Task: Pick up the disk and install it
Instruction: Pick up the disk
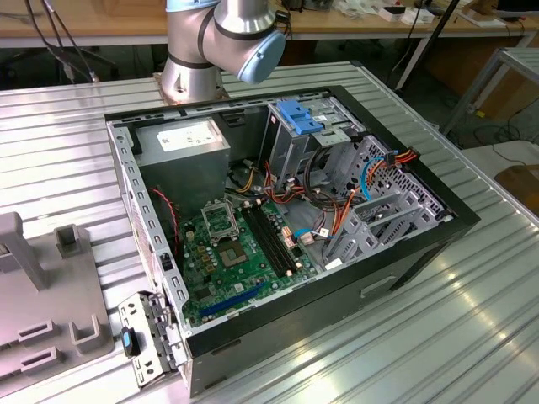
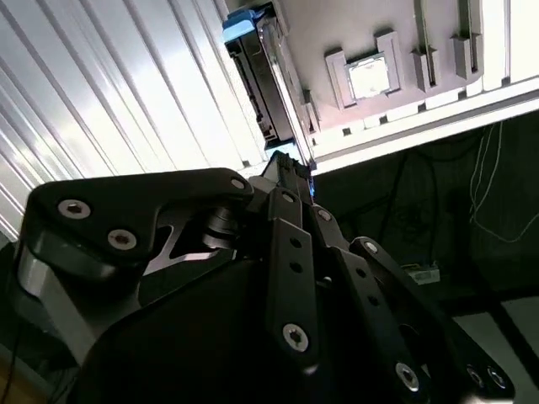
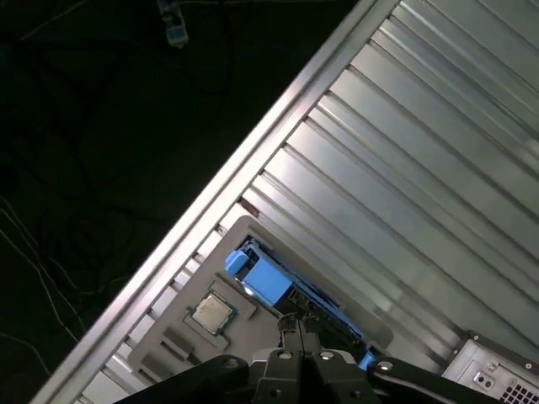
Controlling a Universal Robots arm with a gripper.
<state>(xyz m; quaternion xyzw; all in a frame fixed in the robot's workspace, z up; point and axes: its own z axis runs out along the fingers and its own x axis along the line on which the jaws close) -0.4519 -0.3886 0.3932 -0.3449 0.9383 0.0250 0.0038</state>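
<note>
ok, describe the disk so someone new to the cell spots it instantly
On the ribbed metal table, find the grey parts tray near its edge. The disk stands on edge in that tray, beside a square processor chip lying flat. Unlike the chip, it is a dark slab framed in bright blue plastic.

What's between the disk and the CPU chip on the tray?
Nothing but bare grey tray between disk and CPU chip, in both wrist views.

Disk partly behind the gripper
</note>
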